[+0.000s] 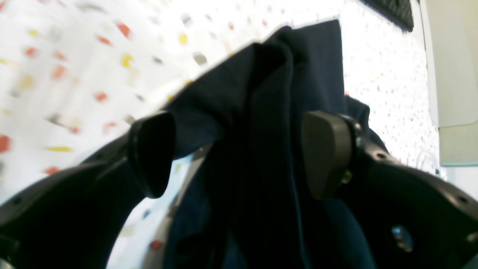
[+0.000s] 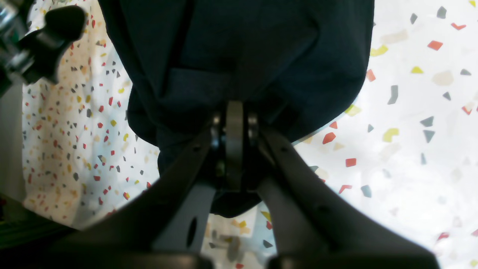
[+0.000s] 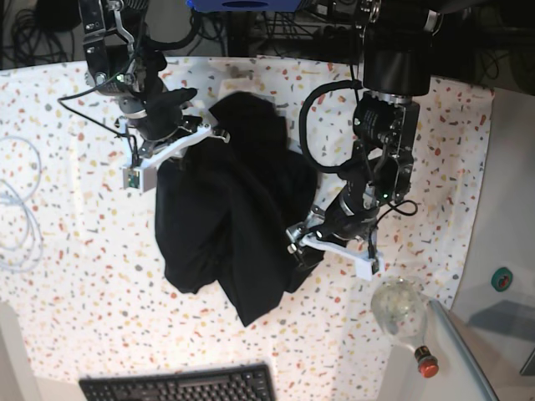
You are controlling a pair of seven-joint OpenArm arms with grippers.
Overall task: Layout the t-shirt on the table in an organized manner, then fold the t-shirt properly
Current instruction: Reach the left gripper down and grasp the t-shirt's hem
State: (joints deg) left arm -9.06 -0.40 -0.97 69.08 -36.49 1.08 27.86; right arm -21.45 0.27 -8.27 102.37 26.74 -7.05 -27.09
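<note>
Still laying out: crumpled black t-shirt (image 3: 226, 225) on speckled table (image 3: 75, 276), right gripper (image 2: 234, 112) pinching cloth, left gripper (image 1: 239, 149) spread around a fold, next needing a spreading pull

The left hand (image 1: 239, 153) hangs low with its dark pads (image 1: 325, 153) spread wide apart. The right hand (image 2: 234, 112) is pinched tight, its arm reaching in from the far side.

Two black arms: left gripper (image 1: 239, 155) with rounded black pads (image 1: 152, 153) on curved screw-holed fingers; right gripper (image 2: 234, 123) with flat grey fingertips; white brackets and looping black cables in base view.
</note>
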